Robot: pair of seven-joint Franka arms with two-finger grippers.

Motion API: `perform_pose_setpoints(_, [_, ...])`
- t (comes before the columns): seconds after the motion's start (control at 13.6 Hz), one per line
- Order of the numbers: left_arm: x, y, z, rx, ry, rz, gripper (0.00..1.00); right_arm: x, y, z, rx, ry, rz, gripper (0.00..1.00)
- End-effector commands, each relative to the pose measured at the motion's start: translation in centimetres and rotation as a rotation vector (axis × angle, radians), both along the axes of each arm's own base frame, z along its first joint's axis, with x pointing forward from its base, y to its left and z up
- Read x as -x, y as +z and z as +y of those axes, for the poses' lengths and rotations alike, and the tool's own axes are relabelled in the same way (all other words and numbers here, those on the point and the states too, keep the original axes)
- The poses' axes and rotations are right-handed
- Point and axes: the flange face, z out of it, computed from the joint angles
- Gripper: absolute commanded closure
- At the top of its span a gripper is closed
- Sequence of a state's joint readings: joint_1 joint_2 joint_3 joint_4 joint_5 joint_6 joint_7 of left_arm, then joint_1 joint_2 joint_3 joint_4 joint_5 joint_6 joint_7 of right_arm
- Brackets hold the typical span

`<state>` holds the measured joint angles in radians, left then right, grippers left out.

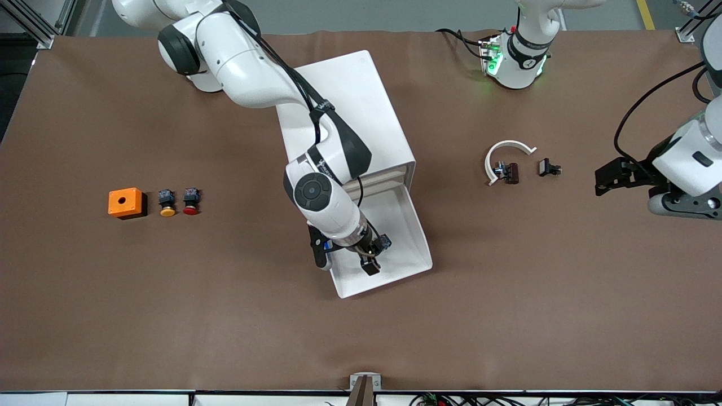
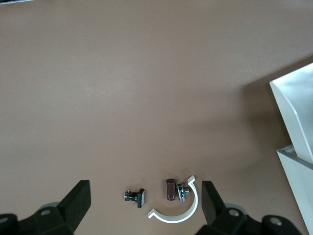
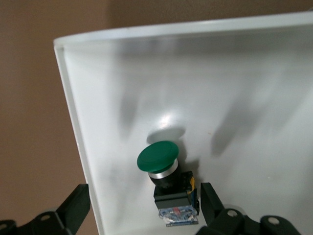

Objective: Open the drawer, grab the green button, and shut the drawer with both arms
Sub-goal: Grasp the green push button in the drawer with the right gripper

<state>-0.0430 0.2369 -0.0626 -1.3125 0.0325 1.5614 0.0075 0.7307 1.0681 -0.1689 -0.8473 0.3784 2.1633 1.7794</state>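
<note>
White drawer (image 1: 420,248) of white cabinet (image 1: 361,107), green-capped button (image 3: 157,157) with black body, brown table (image 1: 169,310), orange box (image 1: 125,202), yellow-capped button (image 1: 167,203), red-capped button (image 1: 191,202), white curved clip (image 1: 506,150), white arms (image 1: 254,73) with black joints

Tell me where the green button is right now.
The green button lies inside the pulled-out bottom drawer of the white cabinet, on its floor, directly under the open right gripper, as the right wrist view shows.
</note>
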Motion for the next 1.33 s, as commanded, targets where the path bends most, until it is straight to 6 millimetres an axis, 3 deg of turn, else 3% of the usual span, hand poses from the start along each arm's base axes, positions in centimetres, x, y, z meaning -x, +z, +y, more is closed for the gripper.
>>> perform_pose_setpoints(0.0, [0.8, 0.7, 0.4, -0.003, 0.008, 0.004, 0.0, -0.1, -1.1, 0.9, -0.008, -0.011, -0.024, 0.0])
perform_pose_setpoints(0.22, [1.0, 0.5, 0.2, -0.002, 0.005, 0.016, 0.0, 0.5, -2.8, 1.3, -0.004, -0.005, -0.005, 0.0])
perform_pose_setpoints(0.66, [0.7, 0.0, 0.5, -0.004, 0.01, 0.025, 0.0, 2.0, -3.9, 2.9, -0.005, 0.019, 0.018, 0.0])
perform_pose_setpoints(0.74, [0.6, -0.1, 0.6, -0.004, 0.011, 0.027, 0.0, 2.3, -3.9, 3.3, -0.005, 0.025, 0.018, 0.16])
perform_pose_setpoints(0.88, [0.6, -0.2, 0.8, -0.005, 0.011, 0.028, 0.0, 2.4, -3.9, 3.5, -0.009, 0.02, 0.015, 0.76])
perform_pose_setpoints(0.96, [0.6, -0.2, 0.8, -0.005, 0.011, 0.028, 0.0, 2.4, -3.8, 3.6, -0.016, 0.008, 0.012, 1.0])
perform_pose_setpoints(1.25, [0.5, -0.3, 0.9, -0.005, 0.014, 0.03, 0.0, 2.4, -3.7, 3.7, -0.026, -0.002, 0.013, 1.0])
